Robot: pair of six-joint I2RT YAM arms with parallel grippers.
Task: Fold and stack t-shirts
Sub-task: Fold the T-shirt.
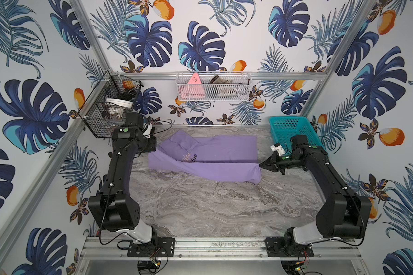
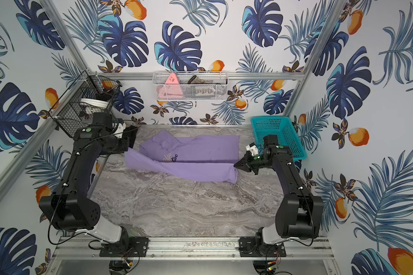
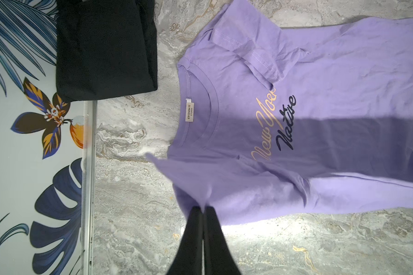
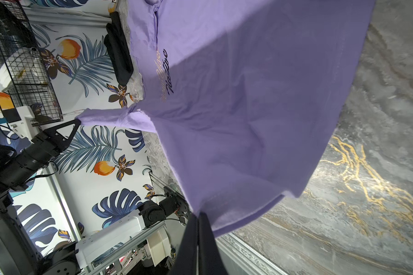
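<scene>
A lavender t-shirt with gold and black cursive chest lettering lies across the back of the marble table, neck to the left, in both top views. My left gripper is shut on its near sleeve corner. My right gripper is shut on the near hem corner. The near edge hangs stretched between them, well off the table. A folded black t-shirt lies apart from it in the back left corner, by the wall.
A teal basket stands at the back right, close behind my right wrist. A black wire basket hangs at the back left. A white mesh basket on the back wall holds a pink triangular item.
</scene>
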